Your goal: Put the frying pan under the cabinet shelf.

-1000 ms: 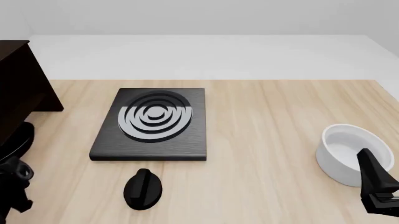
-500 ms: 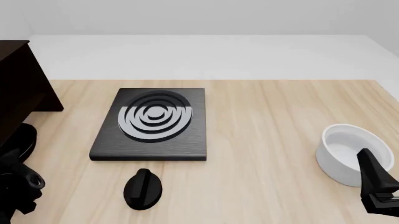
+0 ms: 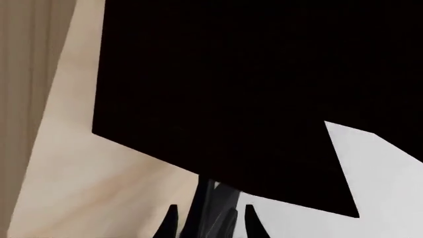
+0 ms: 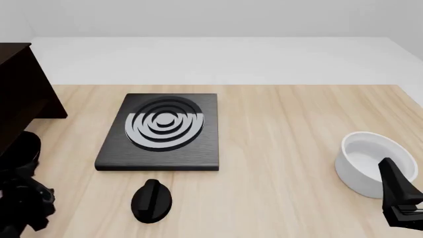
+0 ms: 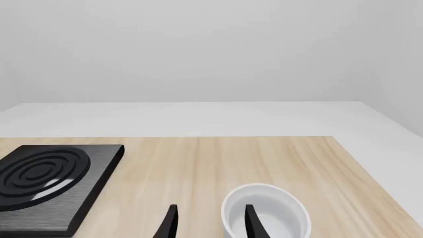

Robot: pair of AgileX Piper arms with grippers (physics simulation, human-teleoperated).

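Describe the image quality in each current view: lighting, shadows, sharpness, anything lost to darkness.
Front view: flat, even light, sharp all over, faint shadows; only the silver rings on the square plate gleam. Left wrist view: the cabinet shelf is featureless black, no grain or edge detail; the grey piece between the left gripper fingertips is hard to identify. Right wrist view: bright and crisp; the white bowl barely shaded.

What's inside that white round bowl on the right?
The white round bowl looks empty as far as its inside shows; the right claw and the near wall cover some of its bottom.
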